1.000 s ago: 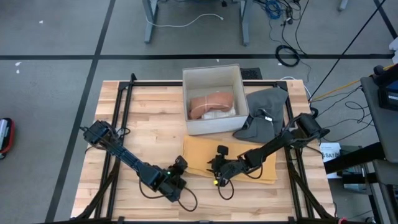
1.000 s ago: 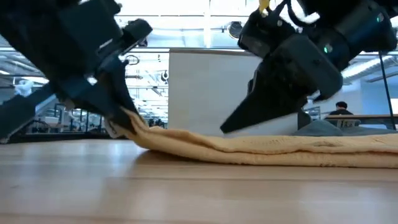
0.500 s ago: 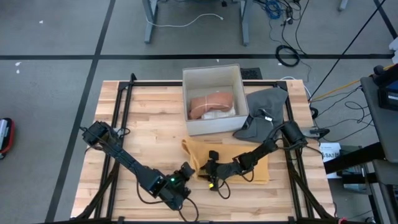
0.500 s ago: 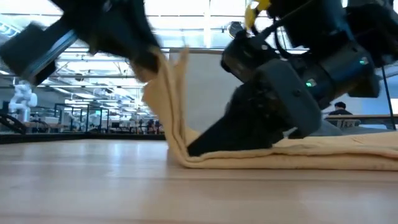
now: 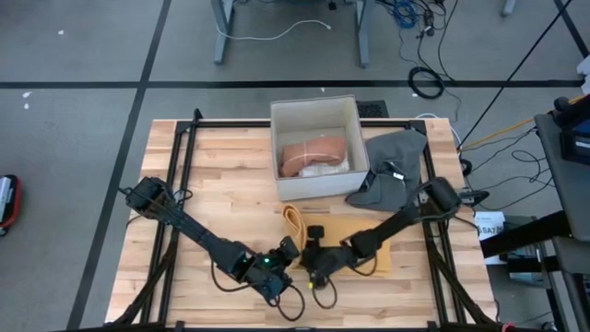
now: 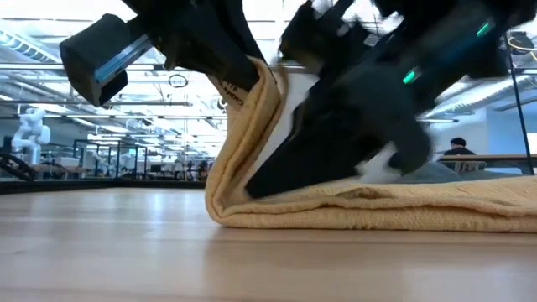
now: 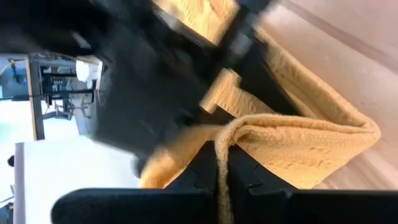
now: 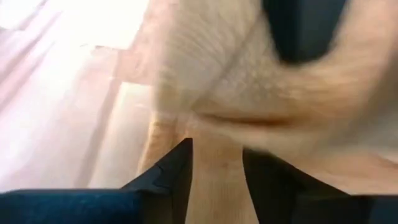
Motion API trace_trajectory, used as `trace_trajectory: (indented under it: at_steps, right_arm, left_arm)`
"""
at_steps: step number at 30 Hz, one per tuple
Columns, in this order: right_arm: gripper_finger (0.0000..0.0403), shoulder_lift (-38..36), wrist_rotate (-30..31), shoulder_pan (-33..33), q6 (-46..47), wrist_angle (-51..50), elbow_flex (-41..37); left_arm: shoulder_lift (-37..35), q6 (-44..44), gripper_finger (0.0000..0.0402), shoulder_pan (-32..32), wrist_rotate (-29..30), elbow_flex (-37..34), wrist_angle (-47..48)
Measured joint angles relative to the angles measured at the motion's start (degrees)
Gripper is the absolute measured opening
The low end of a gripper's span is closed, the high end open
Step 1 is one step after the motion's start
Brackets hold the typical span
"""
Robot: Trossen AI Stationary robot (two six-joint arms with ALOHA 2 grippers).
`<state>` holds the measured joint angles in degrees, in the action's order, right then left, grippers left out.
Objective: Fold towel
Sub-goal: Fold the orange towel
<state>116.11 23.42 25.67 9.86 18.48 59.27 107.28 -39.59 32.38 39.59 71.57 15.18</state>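
**Fold under way, not yet laid down**

The towel lies on the table's front. The left tool, clamped on its edge, holds that edge raised. The right tool, part open, straddles the cloth; grip uncertain. Flattening remains.

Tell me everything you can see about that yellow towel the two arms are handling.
The yellow towel looks like thick terry cloth. It lies on the wooden table near its front edge, below the white box. Its left end is lifted and curling over, pinched in the left claw, shut on the edge. The right claw reaches into the fold, straddling a towel layer.
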Motion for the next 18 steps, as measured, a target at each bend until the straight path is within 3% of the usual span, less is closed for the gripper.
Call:
trace_trajectory:
  at_steps: [10,18]
  right_arm:
    - [0.0116,-11.98,5.69,5.9,9.14,-21.13,0.09]
    - [0.0116,-10.92,8.22,8.12,21.99,-33.75,0.0]
  left_arm:
    - [0.0,-2.45,0.0007,-0.23,-1.2,0.0,-2.24]
    - [0.0,-3.94,0.0007,-2.27,-7.82,0.0,-6.17]
